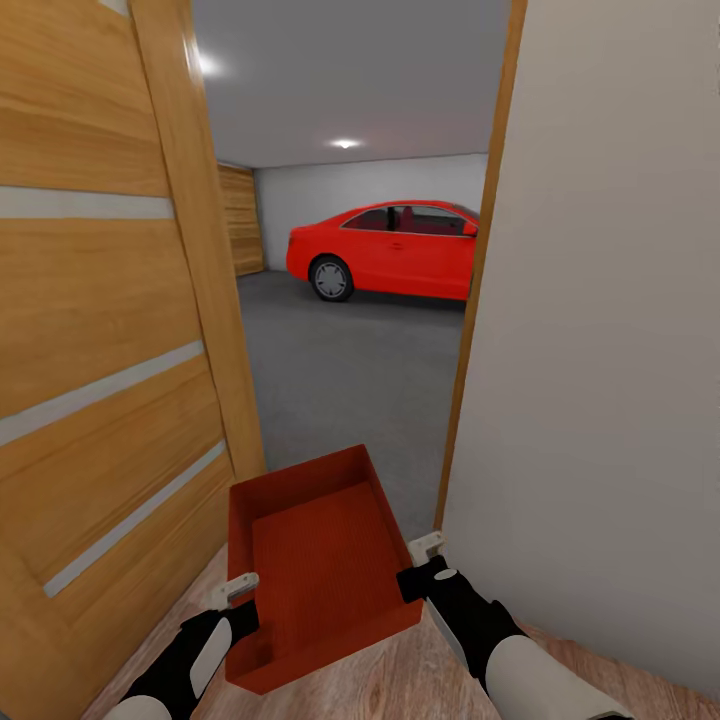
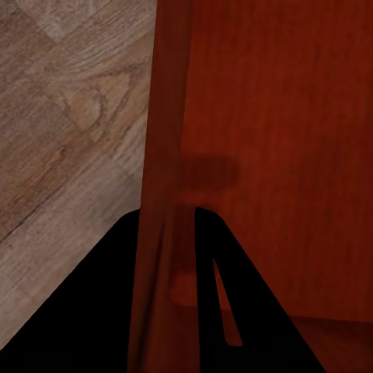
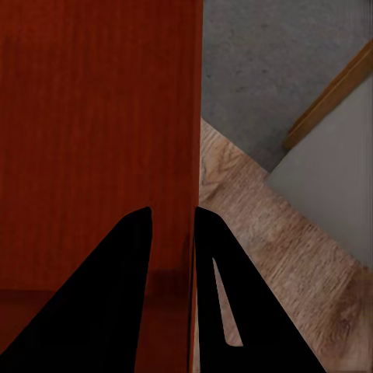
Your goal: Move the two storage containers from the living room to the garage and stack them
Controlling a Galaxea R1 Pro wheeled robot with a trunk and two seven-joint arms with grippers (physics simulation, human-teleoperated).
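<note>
Open wooden door [image 1: 100, 350] with pale glass slats at left. Beige wall [image 1: 610, 350] at right, edged by wooden door frame [image 1: 478, 290]. Red car [image 1: 390, 250] parked beyond doorway, beneath ceiling spotlight [image 1: 345, 144].

- Light wood-plank floor [image 1: 420, 680] underfoot, w/ brown grain; it ends at the doorway threshold.
- Rough mottled grey concrete floor [image 1: 350, 370] starts past the threshold & runs through the garage to the white back wall.
- Shiny red car [image 1: 390, 250] stands directly on the concrete, far end, wheels down, side-on.
- Wood door w/ pale glass slats [image 1: 100, 330] stands open, its lower edge over the planks.
- Beige wall [image 1: 600, 350] meets the planks opposite it.
</note>
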